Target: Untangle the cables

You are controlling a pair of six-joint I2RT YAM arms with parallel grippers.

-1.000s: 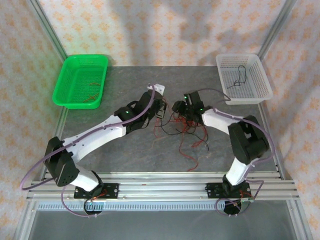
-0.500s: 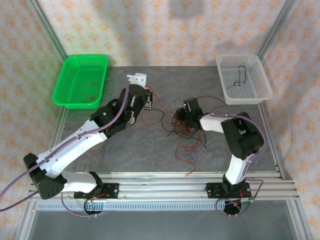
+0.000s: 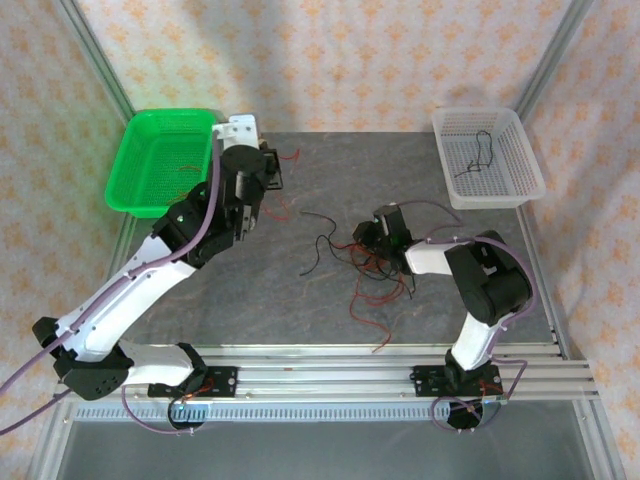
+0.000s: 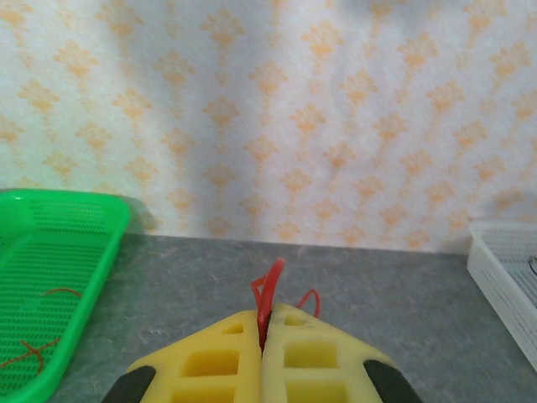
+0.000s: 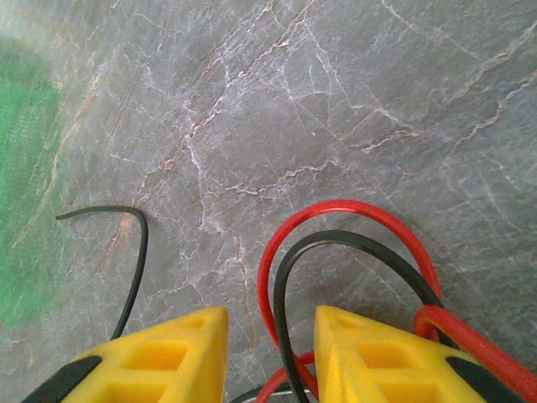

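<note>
- One grey marbled table [image 3: 250, 300] carries everything, with a patterned wall behind it.
- Two arms reach out from the near edge: the left arm [image 3: 150, 270] stretches toward the far left, and the right arm [image 3: 480, 280] bends in toward the middle.
- Two baskets sit at the far corners. The green basket [image 3: 140, 150] holds a few red cables [image 4: 33, 353], and the white basket [image 3: 505, 180] holds one black cable [image 3: 478, 155].
- Left gripper [image 4: 263, 323] is just beside the green basket's right edge. Its yellow fingers [image 4: 210, 361] are pressed together on a red cable [image 4: 267, 294], which loops up from between the tips. Its ends trail out on either side in the top view.
- Right gripper [image 5: 268, 323] is low over the table at the tangle [image 3: 375, 265]. Its jaws stand partly apart, with a clear gap.
- Red loop [image 5: 352, 210] and black loop [image 5: 336, 243] lie in that gap and curve out ahead of the fingertips; neither looks pinched.
- Another black cable [image 5: 134, 252] curves over the table just left of the left finger, apart from it.
</note>
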